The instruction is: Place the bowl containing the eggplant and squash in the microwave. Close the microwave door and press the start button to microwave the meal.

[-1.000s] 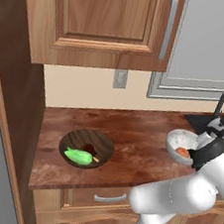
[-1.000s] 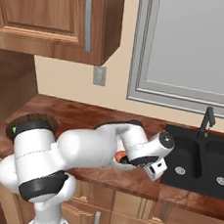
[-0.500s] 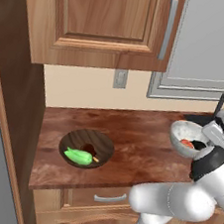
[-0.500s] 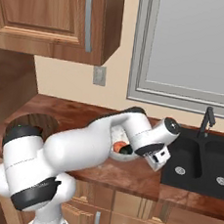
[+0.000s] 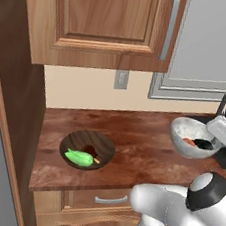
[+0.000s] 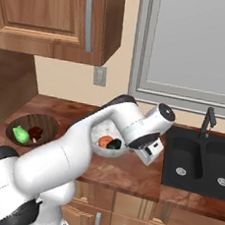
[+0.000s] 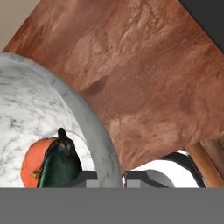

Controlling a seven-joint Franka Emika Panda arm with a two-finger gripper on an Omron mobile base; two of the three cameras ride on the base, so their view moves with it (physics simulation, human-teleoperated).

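Wooden bowl [image 5: 87, 149] sits well apart; gripper [image 7: 110, 177] pinches the lifted bowl's [image 5: 191, 137] rim beside the sink [image 6: 200, 161].

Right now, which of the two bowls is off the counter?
The whitish stone-look bowl, gripped by its rim, carrying the squash and eggplant; the dark wooden bowl sits on the counter.
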